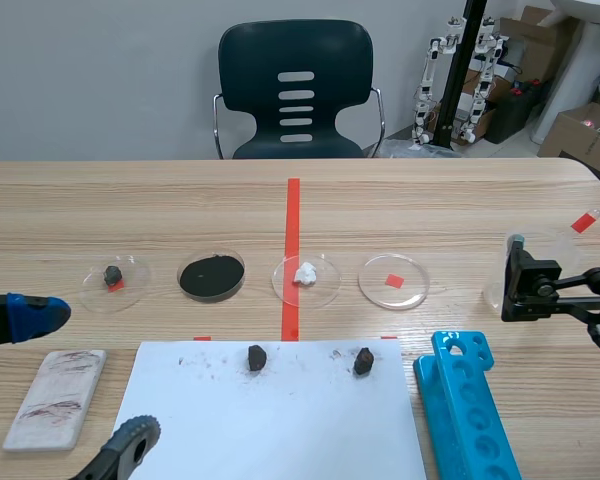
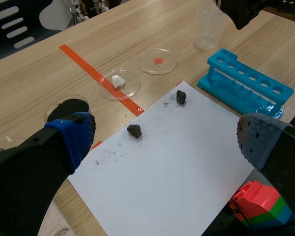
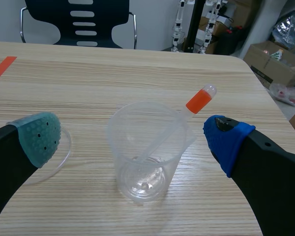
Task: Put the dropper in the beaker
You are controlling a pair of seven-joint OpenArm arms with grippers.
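Note:
A clear plastic beaker (image 3: 146, 150) stands upright on the wooden table, just ahead of and between my right gripper's (image 3: 132, 142) open fingers. The dropper (image 3: 179, 120) leans inside it, tip at the bottom, its orange-red bulb poking out over the far rim. In the scene view the beaker (image 1: 550, 262) is at the far right, partly behind the right arm, with the dropper's bulb (image 1: 585, 221) above it. My left gripper (image 1: 75, 375) hangs open at the near left, over the white sheet's corner; the beaker (image 2: 210, 27) is far to the right of it.
A white paper sheet (image 1: 280, 420) holds two dark lumps (image 1: 257, 357). Several petri dishes (image 1: 306, 279) sit in a row behind it. A blue test tube rack (image 1: 470, 410) lies beside the beaker. A white slab (image 1: 56, 398) lies near left. A chair (image 1: 295, 90) stands behind the table.

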